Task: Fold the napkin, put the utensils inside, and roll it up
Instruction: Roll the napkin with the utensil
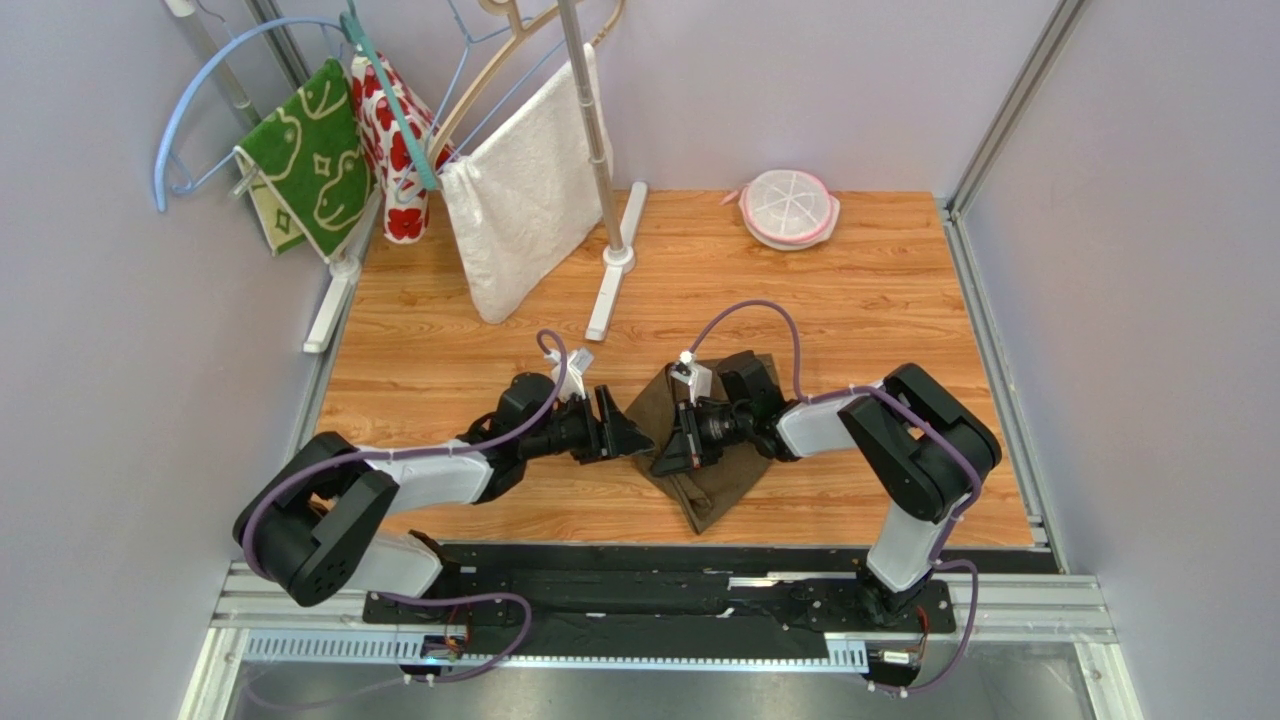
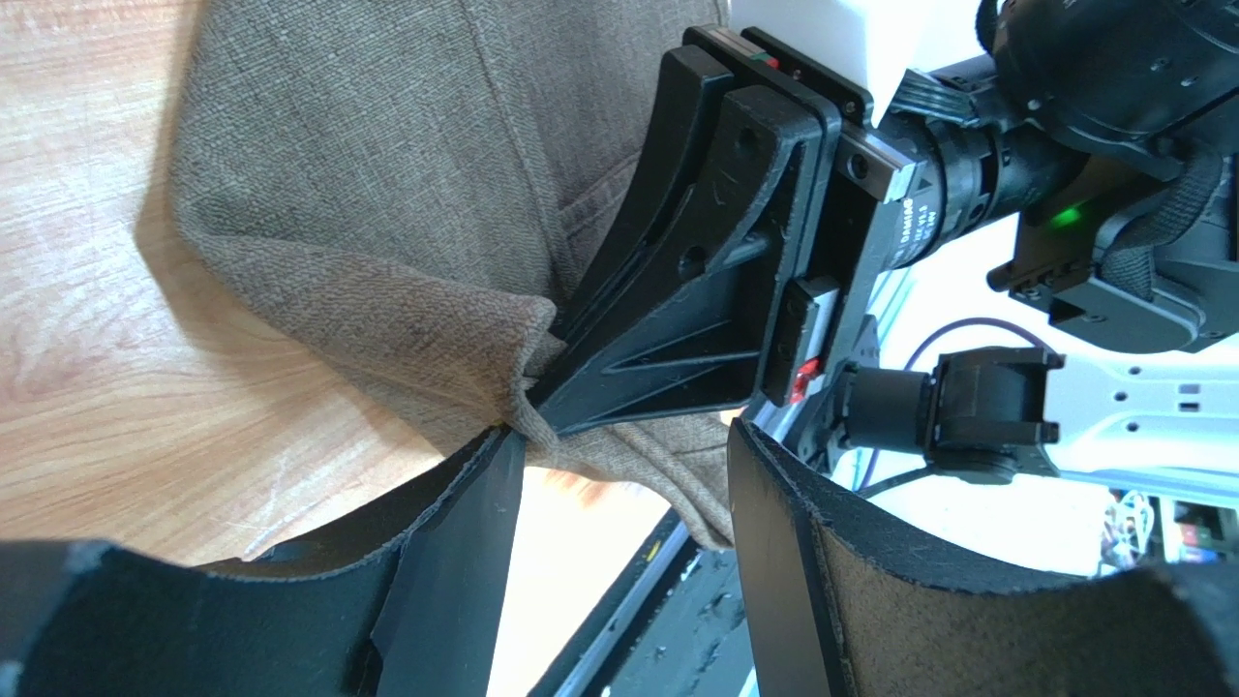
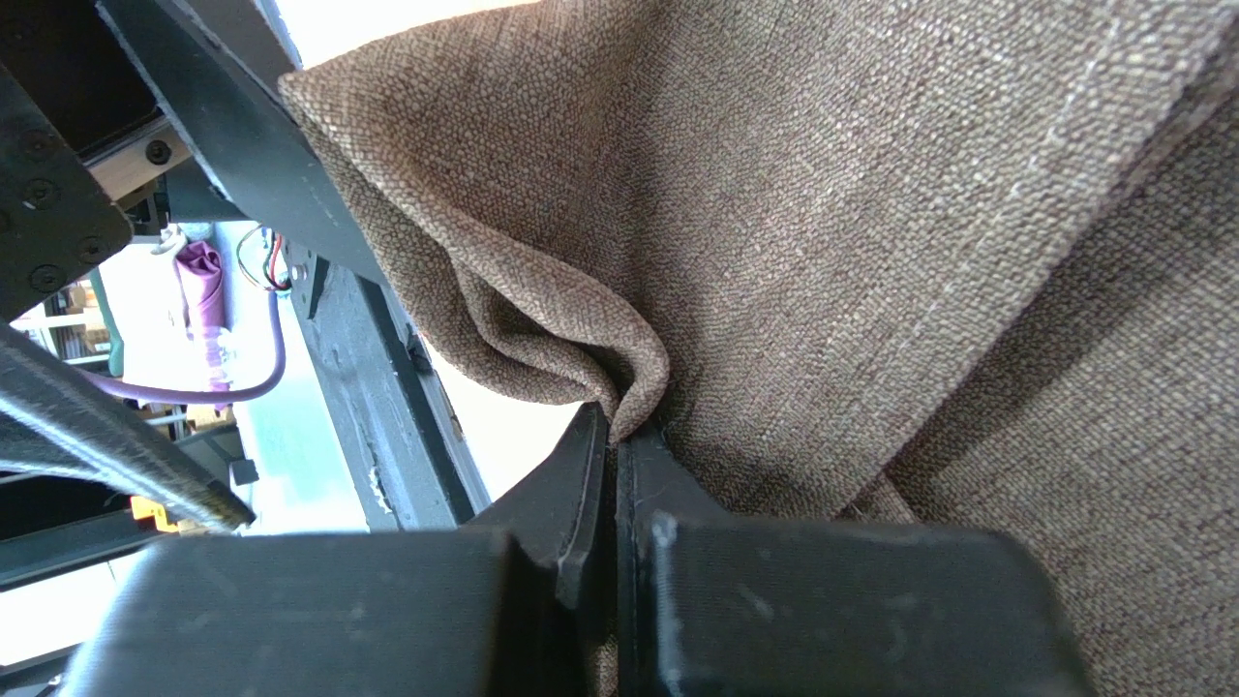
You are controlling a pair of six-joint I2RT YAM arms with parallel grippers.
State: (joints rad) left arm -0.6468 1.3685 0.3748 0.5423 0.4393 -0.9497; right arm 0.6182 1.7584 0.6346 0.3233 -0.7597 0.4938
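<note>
**Soft brown cloth, pinched at a fold**

The napkin (image 1: 718, 483) lies bunched at the centre of the wooden table (image 1: 872, 315), close to its near edge. It looks light, limp and coarse-woven, so I'd take it by a corner or hem rather than mid-fold. The right gripper (image 3: 618, 436) is clamped on a puckered ridge of it. The left gripper (image 2: 623, 443) sits just left, jaws apart, holding nothing. No utensils are visible. Farther back hangs a white towel (image 1: 526, 195).
</note>
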